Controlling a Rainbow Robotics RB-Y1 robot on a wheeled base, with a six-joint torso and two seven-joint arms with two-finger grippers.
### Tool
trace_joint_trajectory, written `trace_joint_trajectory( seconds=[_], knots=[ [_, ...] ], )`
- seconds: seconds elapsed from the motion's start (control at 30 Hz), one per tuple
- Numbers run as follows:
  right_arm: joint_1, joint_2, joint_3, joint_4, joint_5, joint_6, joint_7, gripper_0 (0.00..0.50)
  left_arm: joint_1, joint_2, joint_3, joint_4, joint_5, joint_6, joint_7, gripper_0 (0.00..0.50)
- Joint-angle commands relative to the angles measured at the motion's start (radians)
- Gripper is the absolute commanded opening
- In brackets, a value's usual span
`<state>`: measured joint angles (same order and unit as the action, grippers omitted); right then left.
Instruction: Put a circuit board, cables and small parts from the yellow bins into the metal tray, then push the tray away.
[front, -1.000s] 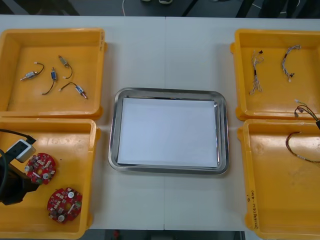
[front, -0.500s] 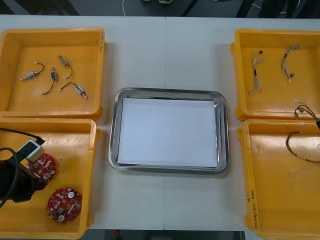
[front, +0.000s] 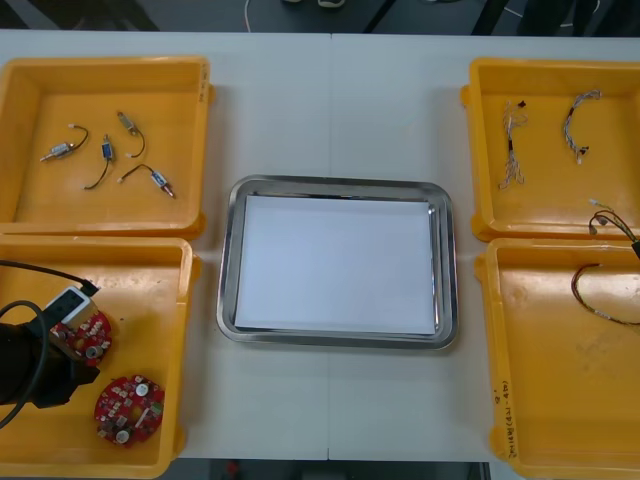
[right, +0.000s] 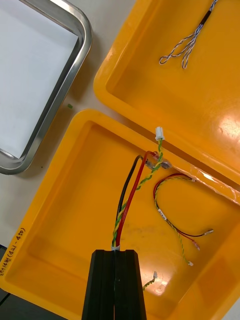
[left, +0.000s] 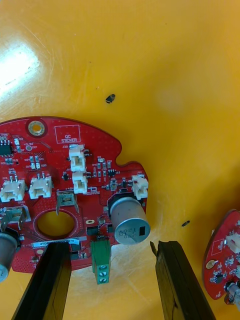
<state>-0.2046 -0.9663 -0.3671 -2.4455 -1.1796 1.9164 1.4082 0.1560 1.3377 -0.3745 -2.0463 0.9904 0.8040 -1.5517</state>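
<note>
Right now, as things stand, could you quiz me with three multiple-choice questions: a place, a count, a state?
1. Where are the left jaws? A over the tray; B in the near left yellow bin; C in a right-hand bin.
2. How many red circuit boards lie there? A one; B four; C two.
3. The right jaws are: A shut on a cable; B wide open; C holding a board.
Answers: 1 B, open astride a board's edge; 2 C, two round boards; 3 A, coloured strands run out from between them.
</note>
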Motion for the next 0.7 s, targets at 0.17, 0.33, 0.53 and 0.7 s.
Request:
trace_joint_trajectory(
  seconds=[0.17, 0.33, 0.53, 0.7],
  knots=[
    [-0.022, -0.04, 0.011, -0.001, -0.006, 0.003, -0.002, 0.0, -0.033, 0.044, -0.027, 0.008, -0.024, -0.012, -0.067, 0.5],
    [-0.022, -0.04, 0.013, -0.001, -0.008, 0.003, 0.0, 0.0, -0.035, 0.044, -0.034, 0.009, -0.032, -0.012, -0.067, 0.5],
    [-0.022, -0.04, 0.011, -0.001, -0.008, 0.003, -0.002, 0.0, -0.035, 0.044, -0.034, 0.009, -0.036, -0.012, -0.065, 0.5],
    [-0.022, -0.04, 0.011, -0.001, -0.009, 0.003, -0.002, 0.0, -0.035, 0.04, -0.034, 0.012, -0.047, -0.012, -0.062, 0.5]
  ],
)
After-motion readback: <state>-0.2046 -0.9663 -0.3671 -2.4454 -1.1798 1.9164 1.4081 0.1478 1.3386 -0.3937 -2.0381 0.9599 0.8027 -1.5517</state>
